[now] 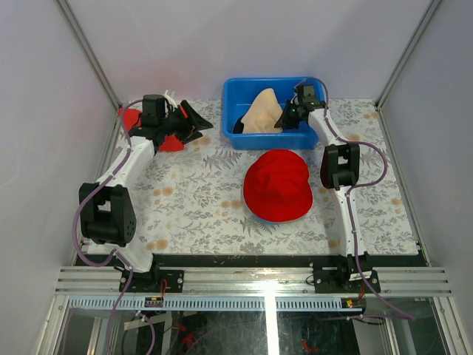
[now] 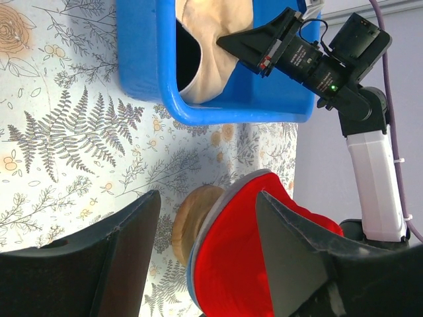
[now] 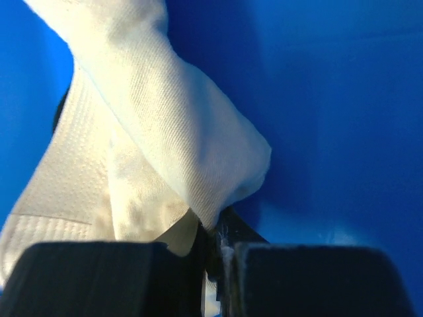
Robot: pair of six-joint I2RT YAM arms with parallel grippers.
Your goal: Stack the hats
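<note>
The pile is only partly built. A red soft fabric bucket hat [image 1: 277, 185] sits brim-down near the middle of the fern-patterned bench [image 1: 199, 211]. The left wrist view shows it draped over a rounded wooden stand [image 2: 197, 221]. A thin bluish edge under its brim may be another hat beneath, though that cannot be told for sure. No grey-khaki hat can be made out anywhere.

The hat in hand is the peach-beige soft fabric bucket hat [image 1: 260, 111], which lies inside the blue plastic bin [image 1: 238, 87] at the far side of the bench, apart from the red one. The right gripper [image 1: 285, 118] reaches into the bin. Its wrist view shows the jaws closed tight on a fold of the peach cloth, the fabric rising to a peak above them. So the grasp looks made, but the hat has not left the bin.

The left gripper [image 1: 194, 124] hovers at the far left over a flat red cloth [image 1: 171, 143], jaws parted and holding nothing.

What seems left: lift the peach hat clear of the bin wall, carry it across to the red hat and settle it crown over crown; any hat out of sight would follow
</note>
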